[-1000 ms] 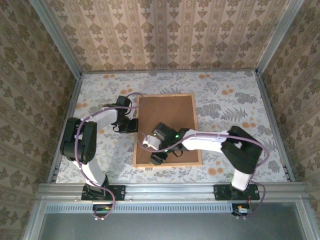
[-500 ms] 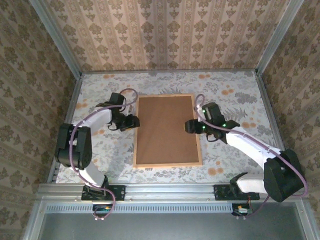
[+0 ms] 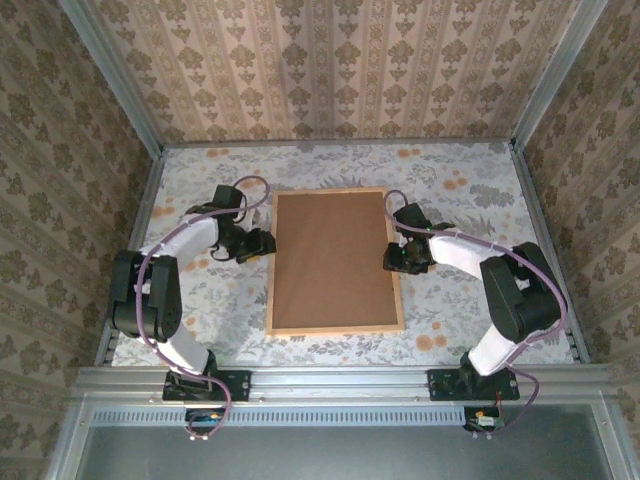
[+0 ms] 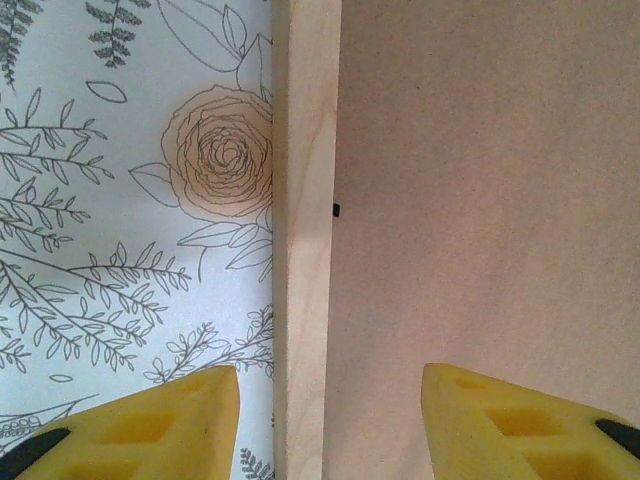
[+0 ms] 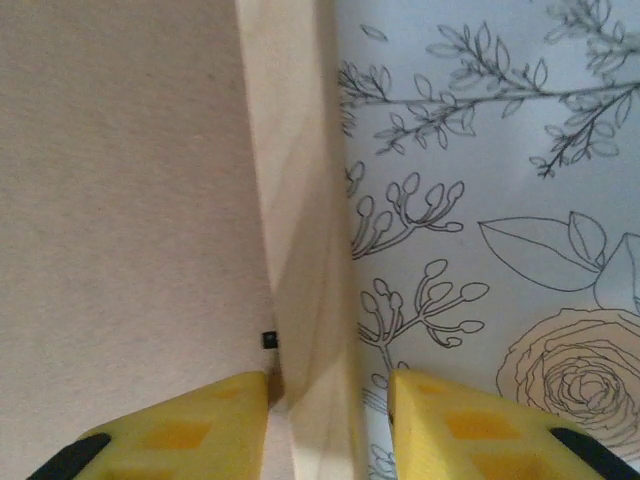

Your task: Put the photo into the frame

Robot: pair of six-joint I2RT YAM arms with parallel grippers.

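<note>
A desk [image 3: 470,190] covered in pale cloth printed with flowers and leaves fills the floor of a wallpapered booth. At its middle lies a large rectangular picture frame [image 3: 335,260] of thin, light natural wood, flat and back up, a plain brown board filling it.

The left hand [image 3: 266,243] is at the frame's left long side, towards the far end. Its yellow fingers [image 4: 180,410] stand apart astride the wooden rail, one over the cloth, one over the board, with a clear gap on each side and nothing held.

The right hand [image 3: 393,257] is at the right long side. Its yellow fingers [image 5: 215,415] sit close on either side of the rail; whether they press it I cannot tell.

A small black tab [image 4: 336,210] sits where board meets rail.
</note>
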